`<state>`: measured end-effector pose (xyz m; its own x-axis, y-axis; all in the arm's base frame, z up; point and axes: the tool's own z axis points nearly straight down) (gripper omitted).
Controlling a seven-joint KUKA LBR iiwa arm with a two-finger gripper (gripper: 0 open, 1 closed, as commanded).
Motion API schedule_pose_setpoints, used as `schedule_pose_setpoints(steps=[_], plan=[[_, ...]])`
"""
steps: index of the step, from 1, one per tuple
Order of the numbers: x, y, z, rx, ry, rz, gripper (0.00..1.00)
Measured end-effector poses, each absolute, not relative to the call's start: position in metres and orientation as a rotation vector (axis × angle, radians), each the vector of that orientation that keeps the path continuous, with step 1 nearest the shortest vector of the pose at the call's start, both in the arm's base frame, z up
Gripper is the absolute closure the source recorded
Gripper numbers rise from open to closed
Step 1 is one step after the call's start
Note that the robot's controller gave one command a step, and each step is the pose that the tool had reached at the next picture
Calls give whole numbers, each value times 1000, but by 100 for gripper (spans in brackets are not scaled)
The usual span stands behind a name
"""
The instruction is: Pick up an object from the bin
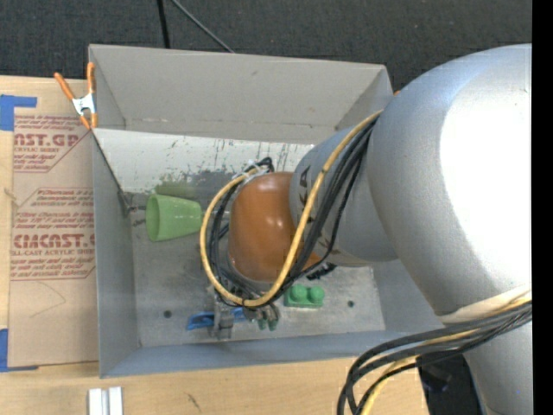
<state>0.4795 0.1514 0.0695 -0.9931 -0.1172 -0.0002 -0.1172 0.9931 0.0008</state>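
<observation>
My gripper point(228, 316) is low in the bin near its front wall, mostly hidden under the arm's orange cover and cables. A small blue thing point(200, 322) lies on the floor right against its left side; whether it is gripped cannot be told. A small green studded brick point(304, 296) rests on the floor just right of the gripper. A light green plastic cup point(173, 217) lies on its side at the bin's left, well apart from the gripper.
The arm's large grey body covers the bin's right half. Bare floor shows between the cup and the front left corner. The front wall stands close in front of the gripper.
</observation>
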Motion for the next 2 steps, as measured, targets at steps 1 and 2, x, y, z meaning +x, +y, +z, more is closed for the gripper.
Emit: schedule_pose_setpoints(steps=[1,2], plan=[[510,123,157,-150,3129,1,100],[573,142,239,-152,3123,4,100]])
